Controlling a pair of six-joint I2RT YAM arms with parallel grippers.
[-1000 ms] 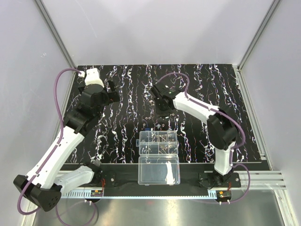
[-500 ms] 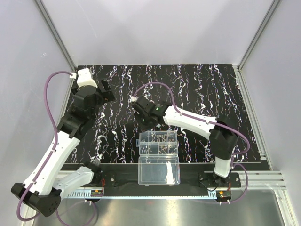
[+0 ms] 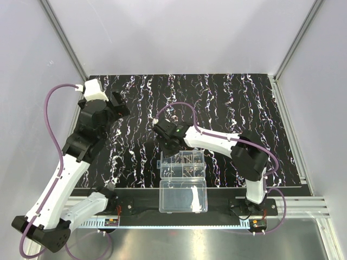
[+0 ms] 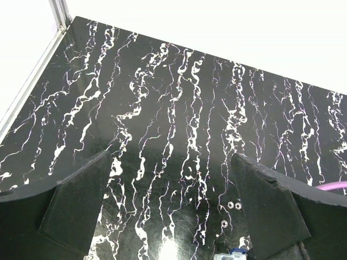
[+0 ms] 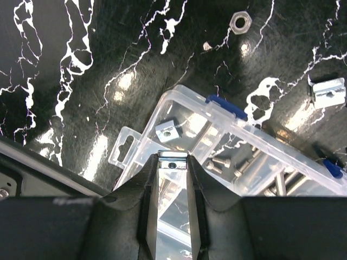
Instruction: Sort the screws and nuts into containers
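Observation:
My right gripper (image 5: 172, 162) is shut on a small silvery square nut (image 5: 172, 160) and holds it just above the left end of the clear organizer box (image 5: 191, 97). One compartment holds another square nut (image 5: 167, 131), and a neighbouring one holds several screws (image 5: 219, 163). A hex nut (image 5: 239, 21) and a square nut (image 5: 328, 92) lie on the mat beyond the box. In the top view the right gripper (image 3: 169, 142) is at the box's (image 3: 164, 162) far left corner. My left gripper (image 4: 172, 157) is open and empty over the back left mat. Small nuts (image 4: 234, 205) lie near its right finger.
The undivided clear lid half (image 3: 183, 196) lies open toward the arm bases. Blue latches (image 5: 226, 106) sit on the box's far rim. The black mat (image 3: 244, 108) with white streaks is bounded by a metal frame (image 3: 287, 124) and white walls.
My right arm has swung left and toward the near edge, from the mat's middle to the box's far left corner. My left arm has drawn a little further left and back.

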